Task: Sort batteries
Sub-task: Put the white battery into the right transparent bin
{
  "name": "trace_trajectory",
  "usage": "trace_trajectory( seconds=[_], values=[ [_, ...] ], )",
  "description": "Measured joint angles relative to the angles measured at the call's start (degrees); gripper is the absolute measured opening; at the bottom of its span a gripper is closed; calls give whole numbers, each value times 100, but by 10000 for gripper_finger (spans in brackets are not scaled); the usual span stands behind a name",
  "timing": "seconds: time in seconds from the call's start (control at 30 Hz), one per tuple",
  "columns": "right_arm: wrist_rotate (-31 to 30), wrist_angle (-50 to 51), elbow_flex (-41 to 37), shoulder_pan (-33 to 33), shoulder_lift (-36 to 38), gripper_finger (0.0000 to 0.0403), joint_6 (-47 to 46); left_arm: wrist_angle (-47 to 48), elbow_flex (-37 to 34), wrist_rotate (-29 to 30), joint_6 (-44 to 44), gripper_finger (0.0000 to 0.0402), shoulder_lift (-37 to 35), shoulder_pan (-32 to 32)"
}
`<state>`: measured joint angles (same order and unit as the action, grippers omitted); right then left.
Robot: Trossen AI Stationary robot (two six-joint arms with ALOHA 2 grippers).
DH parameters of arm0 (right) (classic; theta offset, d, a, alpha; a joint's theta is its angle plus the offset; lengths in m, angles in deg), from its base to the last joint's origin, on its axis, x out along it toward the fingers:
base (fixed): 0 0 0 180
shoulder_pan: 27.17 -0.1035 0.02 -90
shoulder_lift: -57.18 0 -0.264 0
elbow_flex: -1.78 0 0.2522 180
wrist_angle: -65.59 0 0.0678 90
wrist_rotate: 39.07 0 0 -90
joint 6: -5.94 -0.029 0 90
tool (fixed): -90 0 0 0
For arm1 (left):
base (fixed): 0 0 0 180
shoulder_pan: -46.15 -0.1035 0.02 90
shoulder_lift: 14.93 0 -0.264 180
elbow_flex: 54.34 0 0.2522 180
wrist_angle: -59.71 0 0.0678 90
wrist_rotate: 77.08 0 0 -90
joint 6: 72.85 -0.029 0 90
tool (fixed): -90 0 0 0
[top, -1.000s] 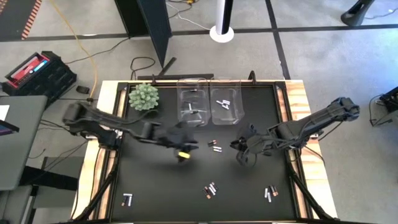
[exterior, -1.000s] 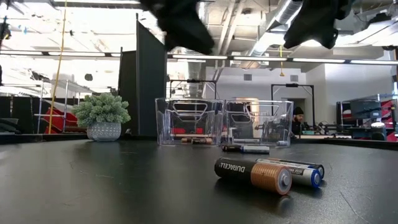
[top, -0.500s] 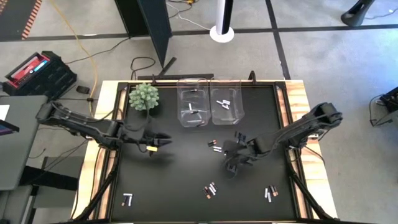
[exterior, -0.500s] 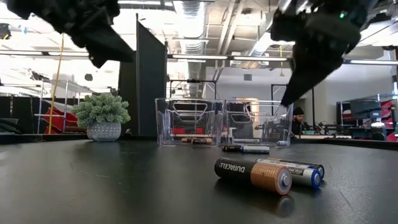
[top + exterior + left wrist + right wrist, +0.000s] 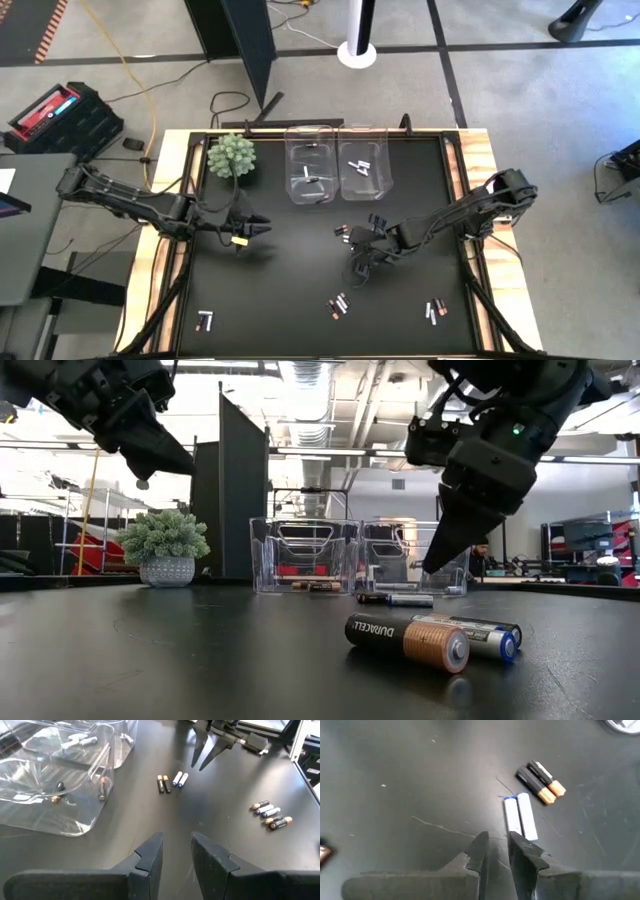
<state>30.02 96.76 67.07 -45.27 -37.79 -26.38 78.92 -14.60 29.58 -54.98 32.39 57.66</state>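
Observation:
Batteries lie in small groups on the black table. One group (image 5: pixel 345 234) sits near the middle; it has two white cells (image 5: pixel 520 817) and two dark, copper-ended cells (image 5: pixel 540 781). Other groups lie near the front edge (image 5: pixel 338 305), at the front right (image 5: pixel 434 312) and at the front left (image 5: pixel 205 321). My right gripper (image 5: pixel 496 840) hangs narrowly open just above the table beside the white cells, touching nothing. My left gripper (image 5: pixel 176 845) stands open over the table's left part (image 5: pixel 264 228), pointing toward the right, with nothing between its fingers.
Two clear bins (image 5: pixel 308 175) (image 5: pixel 362 170) stand side by side at the far edge, each holding a few cells. A small potted plant (image 5: pixel 232 155) stands at the far left. A wooden frame (image 5: pixel 480 160) borders the mat. The middle group of batteries lies between the two grippers.
My left gripper has drawn back from the middle toward the table's left edge and sunk a little. My right gripper has come down and moved toward the left and near side, ending close above the middle group of batteries. No battery has moved.

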Motion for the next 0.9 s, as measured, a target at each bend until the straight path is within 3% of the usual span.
trace_trajectory(
  seconds=[0.37,0.5,0.63,0.9],
  values=[
    [13,-18,4,286,2,155,638,11,0,-2,-243,98,3,0],
    [76,-52,4,381,2,157,977,31,0,-2,-245,98,3,0],
    [699,-246,4,590,2,153,1055,33,0,-2,-255,98,3,0],
    [975,-246,4,787,4,151,1244,29,1,0,-372,98,3,0]
  ],
)
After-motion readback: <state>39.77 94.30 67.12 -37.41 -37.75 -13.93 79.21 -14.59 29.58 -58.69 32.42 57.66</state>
